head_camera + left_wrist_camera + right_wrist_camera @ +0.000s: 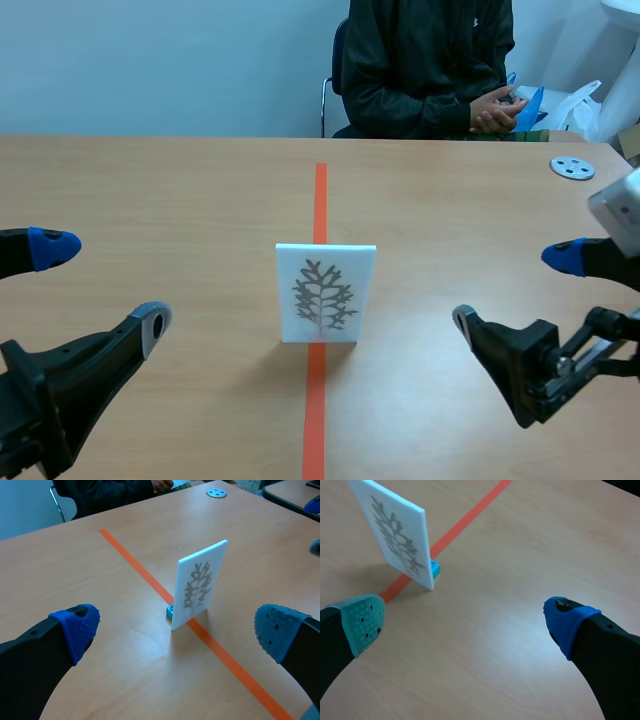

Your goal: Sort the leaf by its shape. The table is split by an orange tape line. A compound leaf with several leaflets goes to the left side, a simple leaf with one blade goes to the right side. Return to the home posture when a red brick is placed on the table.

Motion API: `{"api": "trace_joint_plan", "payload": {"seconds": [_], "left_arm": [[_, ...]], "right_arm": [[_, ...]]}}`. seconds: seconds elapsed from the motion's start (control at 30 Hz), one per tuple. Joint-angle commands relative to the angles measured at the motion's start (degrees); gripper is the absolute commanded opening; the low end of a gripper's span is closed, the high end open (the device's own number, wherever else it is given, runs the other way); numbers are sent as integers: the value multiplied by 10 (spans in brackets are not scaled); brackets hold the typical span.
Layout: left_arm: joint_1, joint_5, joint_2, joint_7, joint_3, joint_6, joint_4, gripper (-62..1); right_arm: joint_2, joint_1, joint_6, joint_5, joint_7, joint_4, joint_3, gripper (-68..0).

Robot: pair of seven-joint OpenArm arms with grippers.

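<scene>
Nearest, low at either side: left gripper (100, 285) and right gripper (512, 288), both spread wide, gripping nothing. Between and just beyond them: white card (326, 292) with a grey, many-branched leaf, upright on a small blue stand (170, 612), right on the orange tape line (319, 200). Farther off to the right, a grey disc (572, 168). Across the table (150, 190), a seated person (425, 70), hands together.

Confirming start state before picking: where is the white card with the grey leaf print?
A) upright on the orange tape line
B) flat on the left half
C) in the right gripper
A: the white card with the grey leaf print stands upright on the orange tape line.
</scene>
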Motion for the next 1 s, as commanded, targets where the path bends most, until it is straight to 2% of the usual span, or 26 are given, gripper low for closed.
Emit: {"api": "trace_joint_plan", "payload": {"seconds": [0.0, 0.2, 0.37, 0.5, 0.67, 0.83, 0.97], "left_arm": [[-2, -3, 1, -10, 3, 3, 9, 14], [-2, -3, 1, -10, 3, 3, 9, 14], [-2, -3, 1, -10, 3, 3, 9, 14], [-2, -3, 1, -10, 3, 3, 9, 14], [-2, -3, 1, -10, 3, 3, 9, 14], [-2, -3, 1, -10, 3, 3, 9, 14], [-2, -3, 1, -10, 3, 3, 9, 14]], "right_arm": [[12, 32, 7, 5, 6, -21, -12, 4], [12, 121, 31, 5, 25, -102, -79, 4], [4, 207, 39, -14, 59, -189, -153, 4], [-18, 264, 41, -33, 85, -260, -203, 4], [-57, 313, 41, -81, 128, -326, -257, 4], [-97, 339, 40, -132, 168, -364, -291, 4], [-114, 347, 36, -151, 173, -373, -302, 4]]}}
